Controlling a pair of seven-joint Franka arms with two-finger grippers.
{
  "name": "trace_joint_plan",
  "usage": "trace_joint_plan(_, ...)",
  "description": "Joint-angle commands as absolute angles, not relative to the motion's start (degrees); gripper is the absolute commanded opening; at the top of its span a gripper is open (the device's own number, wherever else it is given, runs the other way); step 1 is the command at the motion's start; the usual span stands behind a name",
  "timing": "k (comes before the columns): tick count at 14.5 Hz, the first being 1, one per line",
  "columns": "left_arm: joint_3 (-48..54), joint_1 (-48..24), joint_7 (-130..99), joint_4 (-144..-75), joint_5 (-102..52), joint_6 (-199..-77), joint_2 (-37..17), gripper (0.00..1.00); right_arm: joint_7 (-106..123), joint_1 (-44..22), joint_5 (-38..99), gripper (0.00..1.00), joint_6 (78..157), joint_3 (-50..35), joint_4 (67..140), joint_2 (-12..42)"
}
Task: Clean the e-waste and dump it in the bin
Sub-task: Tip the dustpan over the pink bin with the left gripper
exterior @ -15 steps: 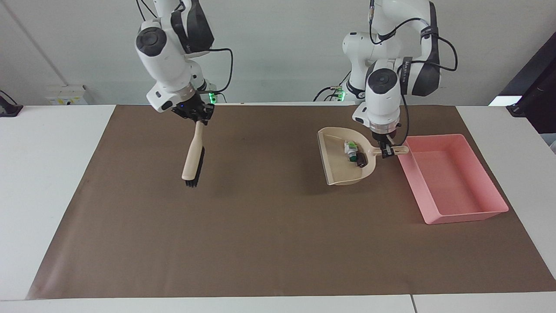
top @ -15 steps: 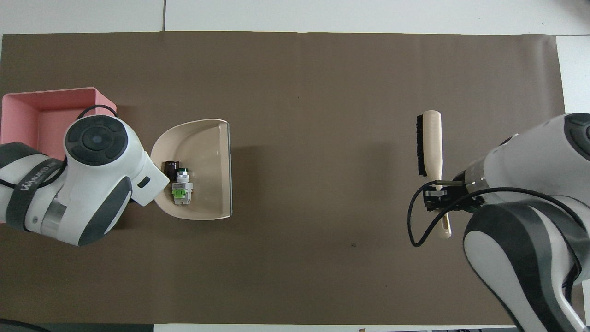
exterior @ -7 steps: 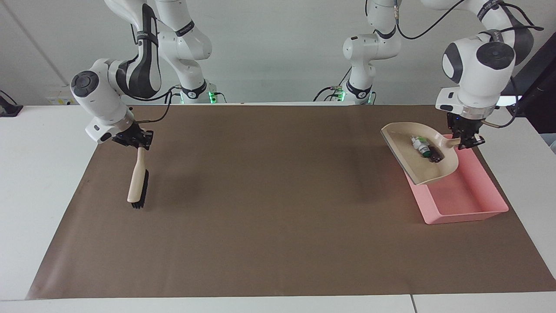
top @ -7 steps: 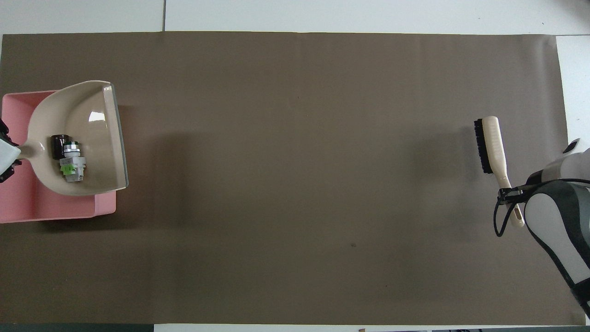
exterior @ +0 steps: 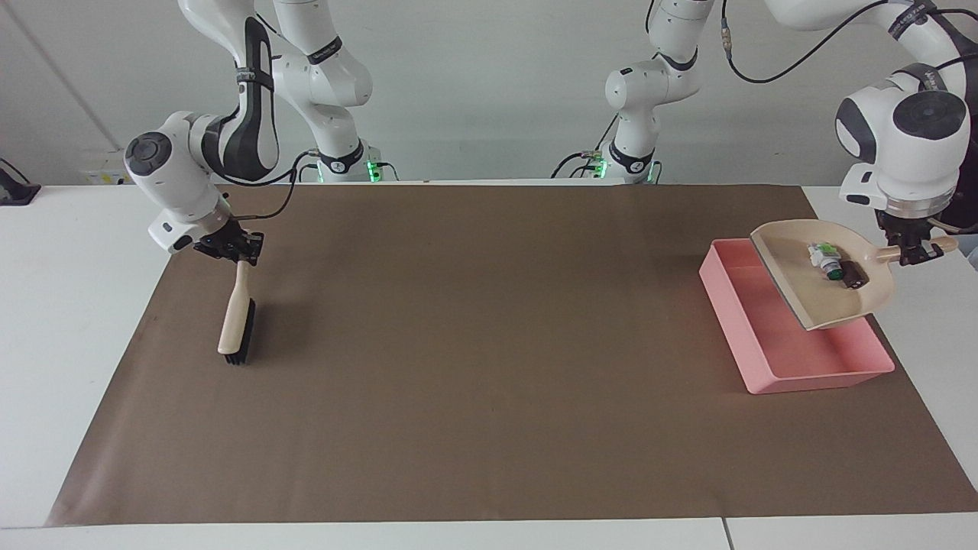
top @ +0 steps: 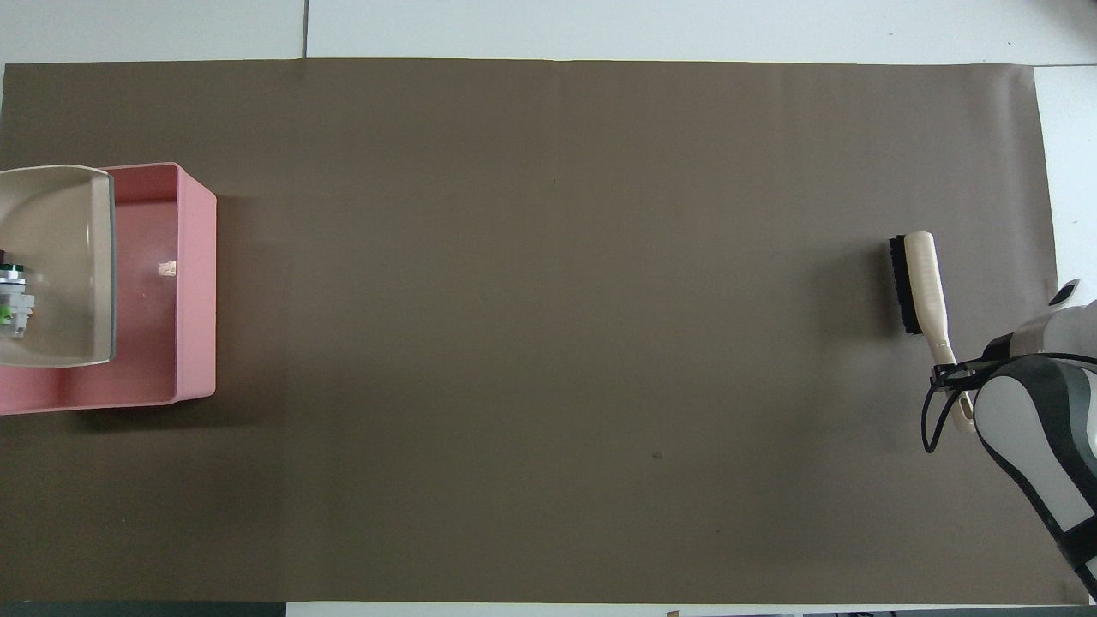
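My left gripper (exterior: 913, 254) is shut on the handle of the beige dustpan (exterior: 814, 294), held in the air over the pink bin (exterior: 817, 378). The e-waste lies in the pan near the handle: a white part with a green end (exterior: 824, 255) and a dark stubby cylinder (exterior: 850, 276). From overhead the dustpan (top: 60, 257) covers the bin's (top: 184, 283) end toward the table edge, with the white part (top: 13, 298) at the frame's edge. My right gripper (exterior: 233, 253) is shut on the handle of the beige brush (exterior: 235, 321), bristles low over the mat.
A brown mat (exterior: 489, 367) covers most of the white table (exterior: 69, 305). The bin sits on the mat at the left arm's end. The brush (top: 917, 283) hangs at the right arm's end, with my right gripper (top: 956, 381) on its handle.
My left gripper has carried the dustpan with the e-waste farther across the bin toward the table's end. My right gripper has lowered the brush well down toward the mat.
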State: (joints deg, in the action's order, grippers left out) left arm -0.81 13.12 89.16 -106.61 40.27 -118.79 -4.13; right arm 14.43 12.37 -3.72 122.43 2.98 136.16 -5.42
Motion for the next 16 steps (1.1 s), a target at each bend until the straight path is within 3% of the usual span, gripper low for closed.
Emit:
trace_joint_plan(1, -0.4, 12.7, 86.9, -106.8, 51.9, -120.1, -5.2, 0.00, 16.0, 14.3, -4.6, 0.01, 123.7, 2.1, 137.5, -6.3)
trace_joint_plan(8, -0.4, 11.8, 72.2, -113.1, 77.5, -119.5, -5.1, 0.00, 16.8, 14.4, -4.5, 0.03, 125.7, 2.0, 139.1, -6.7)
trace_joint_plan(9, -0.4, 11.7, 71.0, -113.9, 79.1, -119.1, -5.0, 0.00, 16.8, 14.4, -4.5, 0.10, 125.5, 2.0, 139.1, -6.7)
trace_joint_plan(10, -0.4, 11.6, 70.7, -114.2, 79.9, -118.1, -5.0, 0.00, 16.8, 14.4, -4.5, 0.34, 125.2, 2.0, 139.0, -6.7)
trace_joint_plan(11, -0.4, 11.0, 70.6, -114.3, 81.1, -116.4, -5.2, 0.00, 17.4, 14.4, -4.5, 0.92, 124.6, 2.0, 138.5, -6.7)
trace_joint_plan(12, -0.4, 9.9, 70.2, -114.3, 82.0, -114.8, -5.2, 0.00, 17.5, 14.2, -4.5, 1.00, 123.5, 1.9, 137.3, -6.4)
trace_joint_plan(16, -0.4, 6.3, 69.2, -113.9, 84.7, -106.2, -5.3, 0.00, 17.3, 13.7, -4.5, 1.00, 120.5, 1.9, 128.0, -6.5)
